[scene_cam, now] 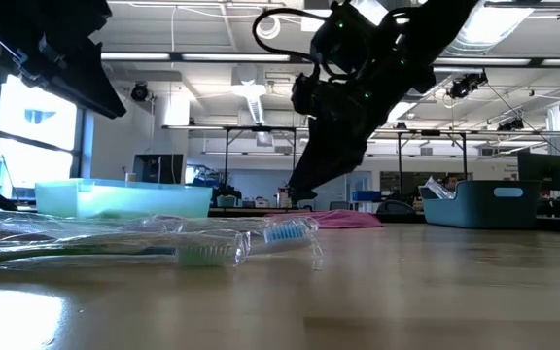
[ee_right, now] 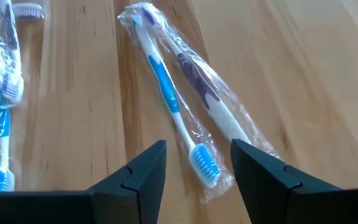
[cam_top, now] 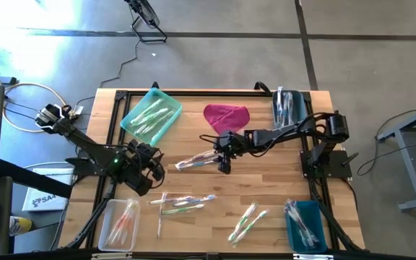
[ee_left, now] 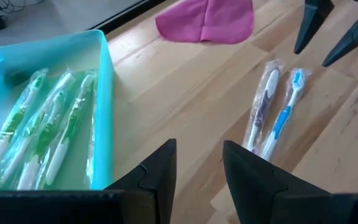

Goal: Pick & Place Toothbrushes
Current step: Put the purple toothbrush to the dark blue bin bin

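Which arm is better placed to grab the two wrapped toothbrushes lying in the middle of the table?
Right. The right gripper hangs open just over the toothbrush pair. The left gripper, also open, sits farther off beside the teal bin.

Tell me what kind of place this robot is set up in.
Probably a robotics lab or workshop: a wooden table on a bare concrete floor, an open hall with ceiling strip lights, and more metal-framed workbenches behind.

Overhead and table-level cameras cover the table (cam_top: 266,188); 2 close wrist cameras share the wrapped toothbrush pair (ee_right: 185,93).
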Available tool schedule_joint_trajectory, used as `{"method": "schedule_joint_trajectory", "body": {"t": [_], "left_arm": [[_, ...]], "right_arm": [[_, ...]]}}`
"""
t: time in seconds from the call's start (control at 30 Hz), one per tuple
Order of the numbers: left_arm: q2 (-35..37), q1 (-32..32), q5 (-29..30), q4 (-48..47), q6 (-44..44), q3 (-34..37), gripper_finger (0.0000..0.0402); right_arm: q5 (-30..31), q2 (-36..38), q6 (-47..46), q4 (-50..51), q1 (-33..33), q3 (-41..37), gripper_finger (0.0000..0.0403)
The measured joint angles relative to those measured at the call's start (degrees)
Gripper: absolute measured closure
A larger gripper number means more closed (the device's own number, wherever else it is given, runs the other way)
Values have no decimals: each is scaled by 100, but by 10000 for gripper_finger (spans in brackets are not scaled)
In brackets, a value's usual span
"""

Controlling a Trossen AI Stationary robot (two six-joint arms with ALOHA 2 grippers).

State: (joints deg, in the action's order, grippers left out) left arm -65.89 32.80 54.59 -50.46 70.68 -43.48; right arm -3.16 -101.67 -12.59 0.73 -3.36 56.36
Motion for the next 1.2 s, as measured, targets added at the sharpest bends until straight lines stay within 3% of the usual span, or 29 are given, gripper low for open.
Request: {"method": "schedule_joint_trajectory", "body": {"t": [0.5, 0.67, 1.1, 1.2], "left_arm": [[2, -696, -5, 778, -1871, 2, 275], [2, -958, -32, 778, -2137, 2, 275], [4, -1030, -1020, 1064, -2137, 2, 275], [4, -1030, -1566, 1062, -2179, 2, 275]], "right_arm": [[21, 0, 67, -294, 270, -9, 230], [16, 0, 105, -473, 306, -9, 230], [24, 0, 361, -468, 299, -9, 230], [24, 0, 361, -452, 299, -9, 230]]}}
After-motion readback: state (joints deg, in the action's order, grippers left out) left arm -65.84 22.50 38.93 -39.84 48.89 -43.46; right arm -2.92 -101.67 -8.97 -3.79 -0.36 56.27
